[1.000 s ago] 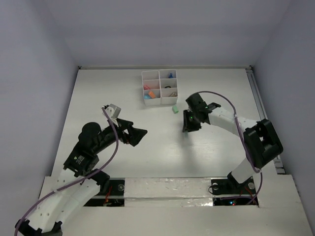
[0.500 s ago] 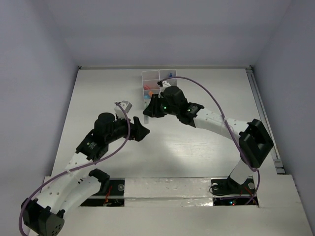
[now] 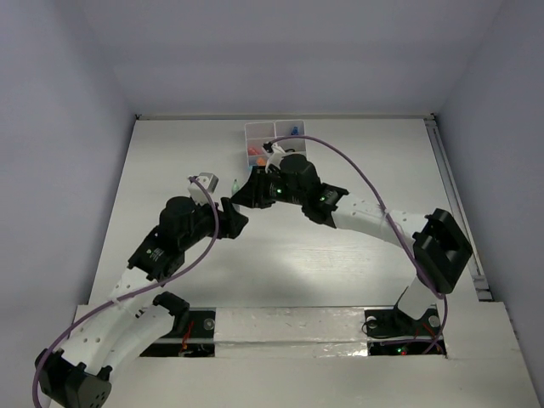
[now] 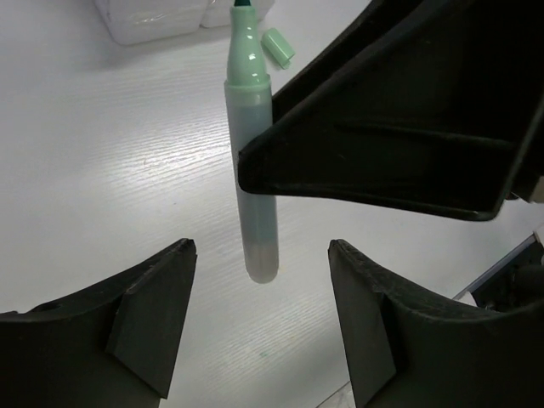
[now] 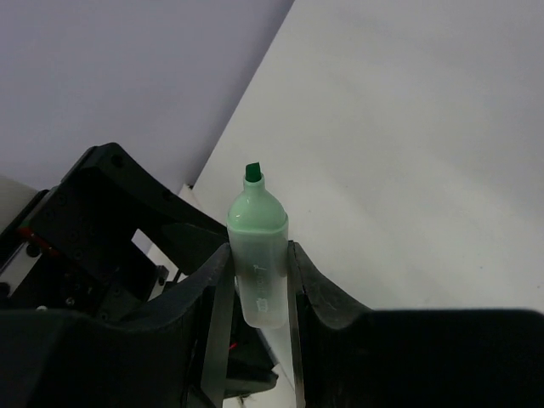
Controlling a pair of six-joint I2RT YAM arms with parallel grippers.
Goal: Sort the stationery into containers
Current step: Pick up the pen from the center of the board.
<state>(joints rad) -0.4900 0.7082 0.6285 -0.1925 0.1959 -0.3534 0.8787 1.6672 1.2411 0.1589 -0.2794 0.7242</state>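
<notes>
My right gripper [image 3: 244,192] is shut on an uncapped pale-green marker [image 5: 257,229] and holds it in the air, tip pointing away from the wrist. In the left wrist view the marker [image 4: 255,170] hangs just beyond my open, empty left gripper [image 4: 259,340], its blunt end level with the fingertips and between their lines. In the top view my left gripper [image 3: 240,219] sits just left of the right one. The marker's green cap [image 4: 278,47] lies on the table near the white organiser box [image 3: 255,129], which holds orange, pink and blue items and is partly hidden by the right arm.
The right arm's forearm [image 3: 365,212] stretches across the table's middle from the right. The left arm's wrist [image 5: 102,221] fills the left of the right wrist view. White walls bound the table at the back and sides.
My right arm has swung left from mid-table, carrying the marker over in front of the organiser box. My left gripper has moved down to meet it and stays open.
</notes>
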